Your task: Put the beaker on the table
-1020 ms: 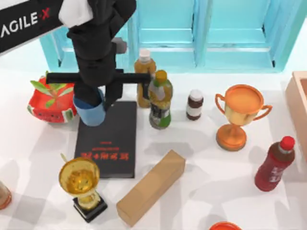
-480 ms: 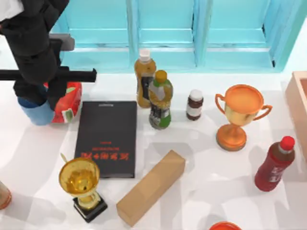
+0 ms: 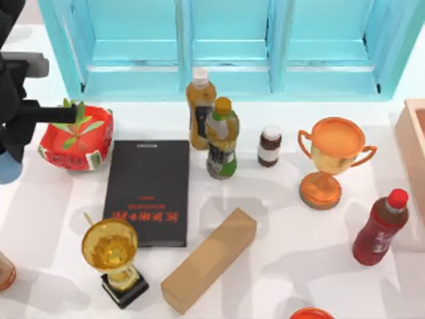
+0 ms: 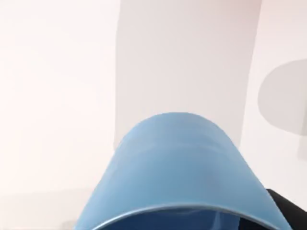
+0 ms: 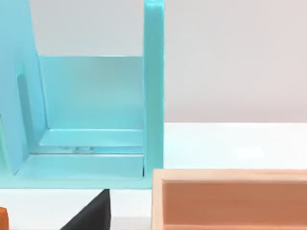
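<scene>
Light blue beaker, glossy white table, black book with red lettering, gold trophy.

Red lettering on black book cover, too blurred to read; bottle labels illegible.

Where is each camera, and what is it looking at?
Top view: above the table, looking down; my left arm with the beaker at its left edge.
Left wrist view: on my left arm, looking past the beaker at the table.
Right wrist view: on my right arm, facing the turquoise shelf and wooden box.
Shared: the beaker, shelf and box.
</scene>
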